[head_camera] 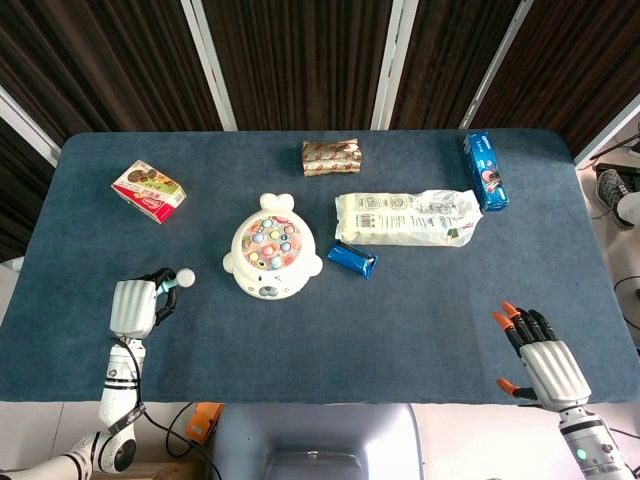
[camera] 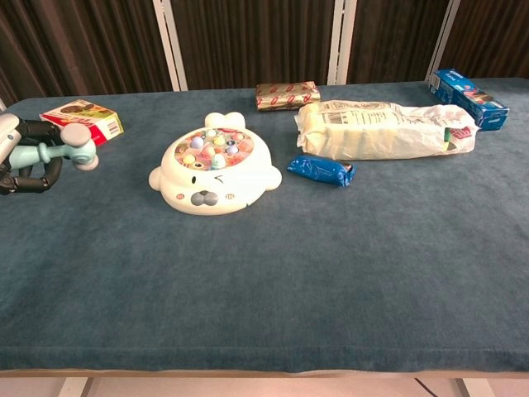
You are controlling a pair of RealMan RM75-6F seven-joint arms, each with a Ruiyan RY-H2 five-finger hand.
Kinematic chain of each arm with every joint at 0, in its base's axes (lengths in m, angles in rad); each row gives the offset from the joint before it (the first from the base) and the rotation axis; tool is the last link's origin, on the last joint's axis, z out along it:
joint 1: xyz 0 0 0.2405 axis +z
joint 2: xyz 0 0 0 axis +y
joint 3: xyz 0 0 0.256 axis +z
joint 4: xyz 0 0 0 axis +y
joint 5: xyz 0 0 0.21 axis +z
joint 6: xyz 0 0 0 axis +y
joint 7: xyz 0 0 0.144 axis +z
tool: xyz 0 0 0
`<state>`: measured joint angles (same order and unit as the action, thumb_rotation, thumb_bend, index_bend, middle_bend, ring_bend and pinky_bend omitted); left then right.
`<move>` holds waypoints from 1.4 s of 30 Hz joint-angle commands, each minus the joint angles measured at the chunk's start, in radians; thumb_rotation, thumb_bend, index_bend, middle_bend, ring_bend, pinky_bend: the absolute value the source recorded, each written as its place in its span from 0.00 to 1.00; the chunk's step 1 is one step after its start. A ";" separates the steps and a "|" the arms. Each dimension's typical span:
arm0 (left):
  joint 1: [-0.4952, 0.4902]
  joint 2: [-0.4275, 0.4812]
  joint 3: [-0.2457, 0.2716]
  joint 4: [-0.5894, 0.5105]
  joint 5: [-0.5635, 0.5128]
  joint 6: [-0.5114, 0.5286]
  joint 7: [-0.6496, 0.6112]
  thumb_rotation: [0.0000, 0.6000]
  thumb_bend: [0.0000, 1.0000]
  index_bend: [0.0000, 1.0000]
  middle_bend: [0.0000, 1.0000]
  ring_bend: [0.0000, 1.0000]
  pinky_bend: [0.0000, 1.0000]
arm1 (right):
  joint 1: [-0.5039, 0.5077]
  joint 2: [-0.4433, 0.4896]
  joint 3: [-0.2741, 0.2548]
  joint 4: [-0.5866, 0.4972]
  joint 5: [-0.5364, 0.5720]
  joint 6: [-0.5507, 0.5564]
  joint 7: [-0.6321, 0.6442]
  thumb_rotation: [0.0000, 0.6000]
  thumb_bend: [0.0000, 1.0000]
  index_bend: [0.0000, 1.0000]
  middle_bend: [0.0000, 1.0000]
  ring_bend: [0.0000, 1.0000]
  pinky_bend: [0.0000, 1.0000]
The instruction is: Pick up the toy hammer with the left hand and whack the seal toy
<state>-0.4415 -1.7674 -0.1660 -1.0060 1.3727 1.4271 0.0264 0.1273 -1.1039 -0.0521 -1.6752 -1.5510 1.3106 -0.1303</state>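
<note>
My left hand [head_camera: 134,304] grips the pale blue toy hammer [camera: 64,150] by its handle and holds it raised above the table, left of the seal toy. The hammer's head [head_camera: 184,278] points toward the seal. The white seal toy [head_camera: 271,247], with coloured pegs on its back, sits at the middle left of the blue table [head_camera: 420,310]; in the chest view the seal toy [camera: 215,173] faces me. My right hand [head_camera: 541,362] hovers open at the table's near right edge, holding nothing, and it does not show in the chest view.
A red snack box [head_camera: 148,190] lies at the far left. Behind the seal is a brown wrapped packet [head_camera: 331,157]. A small blue pouch [head_camera: 352,259] lies right of the seal, with a white bag [head_camera: 406,217] behind it and a blue box [head_camera: 485,171] far right.
</note>
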 commanded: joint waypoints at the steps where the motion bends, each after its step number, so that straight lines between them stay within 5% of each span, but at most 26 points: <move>1: 0.004 0.004 0.002 -0.008 0.009 0.000 -0.014 1.00 0.76 0.77 0.78 0.77 1.00 | 0.000 0.000 0.000 0.000 0.001 -0.001 0.000 1.00 0.31 0.00 0.00 0.00 0.00; 11: 0.008 0.086 -0.027 -0.177 -0.046 -0.122 -0.185 1.00 0.82 0.84 0.91 0.98 1.00 | 0.002 0.000 0.001 0.001 0.004 -0.005 0.000 1.00 0.31 0.00 0.00 0.00 0.00; 17: -0.011 0.154 -0.077 -0.291 -0.092 -0.186 -0.224 1.00 0.85 0.87 0.96 1.00 1.00 | 0.003 0.000 0.001 0.000 0.006 -0.007 -0.001 1.00 0.31 0.00 0.00 0.00 0.00; 31: -0.204 0.083 -0.233 -0.334 -0.350 -0.386 0.039 1.00 0.88 0.88 0.97 1.00 1.00 | 0.006 0.005 0.006 0.001 0.018 -0.013 0.002 1.00 0.31 0.00 0.00 0.00 0.00; 42: -0.360 -0.008 -0.311 -0.229 -0.586 -0.463 0.221 1.00 0.87 0.88 0.97 1.00 1.00 | 0.010 0.011 0.010 0.004 0.033 -0.023 0.017 1.00 0.31 0.00 0.00 0.00 0.00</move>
<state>-0.7694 -1.7505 -0.4603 -1.2615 0.8268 0.9855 0.2139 0.1369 -1.0926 -0.0419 -1.6713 -1.5185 1.2883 -0.1138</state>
